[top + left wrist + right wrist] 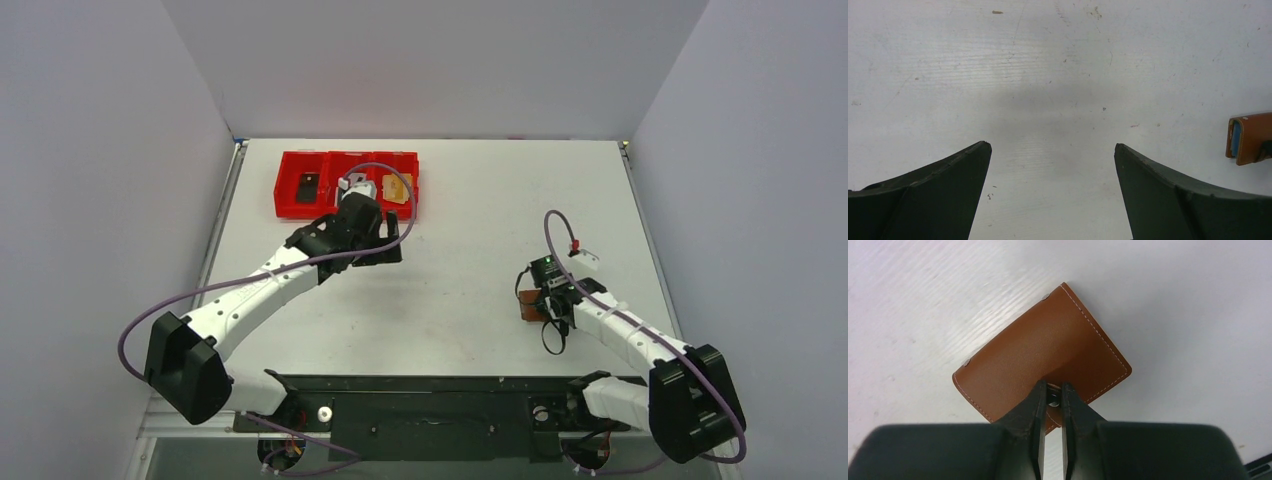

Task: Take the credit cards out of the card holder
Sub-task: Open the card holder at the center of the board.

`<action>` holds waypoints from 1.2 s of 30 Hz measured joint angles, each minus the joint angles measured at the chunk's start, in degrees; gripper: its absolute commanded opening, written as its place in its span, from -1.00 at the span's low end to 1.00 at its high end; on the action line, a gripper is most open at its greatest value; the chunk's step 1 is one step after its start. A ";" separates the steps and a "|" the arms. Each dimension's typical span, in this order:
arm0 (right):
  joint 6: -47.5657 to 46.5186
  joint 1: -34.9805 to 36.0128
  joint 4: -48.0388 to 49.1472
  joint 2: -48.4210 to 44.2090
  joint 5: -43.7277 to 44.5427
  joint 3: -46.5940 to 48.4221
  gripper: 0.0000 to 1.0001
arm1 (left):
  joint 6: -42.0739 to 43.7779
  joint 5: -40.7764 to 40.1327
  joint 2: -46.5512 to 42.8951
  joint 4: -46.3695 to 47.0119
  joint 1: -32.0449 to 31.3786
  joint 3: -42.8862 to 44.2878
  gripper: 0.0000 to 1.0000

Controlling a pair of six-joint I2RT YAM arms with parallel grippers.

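The card holder [1048, 345] is a brown leather wallet lying folded shut on the white table, at the right in the top view [530, 306]. My right gripper [1053, 388] is shut on its short strap tab, with a metal snap showing between the fingers. My left gripper [1052, 146] hangs open over bare table just in front of the red tray, nothing between its fingers. The wallet's edge with its blue lining [1248, 137] shows at the right of the left wrist view. Flat credit cards lie in the tray: a dark one [307, 186] and an orange one [398, 188].
The red three-compartment tray [300, 210] stands at the back left of the table; my left wrist partly covers its middle compartment. White walls close in the table on three sides. Both arm bases sit on the black rail [440, 410] at the near edge.
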 measured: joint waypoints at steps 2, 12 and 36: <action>-0.42 2.36 1.03 0.85 -0.42 0.48 -1.00 | -0.48 0.90 0.33 0.02 0.11 -0.09 0.87; -7.65 20.13 6.40 2.23 -3.23 6.27 -1.00 | -2.08 7.41 2.14 0.61 0.15 -2.19 0.74; -21.97 33.31 12.96 5.44 -6.49 15.19 -1.00 | -5.25 13.86 5.60 3.61 0.15 -6.60 0.31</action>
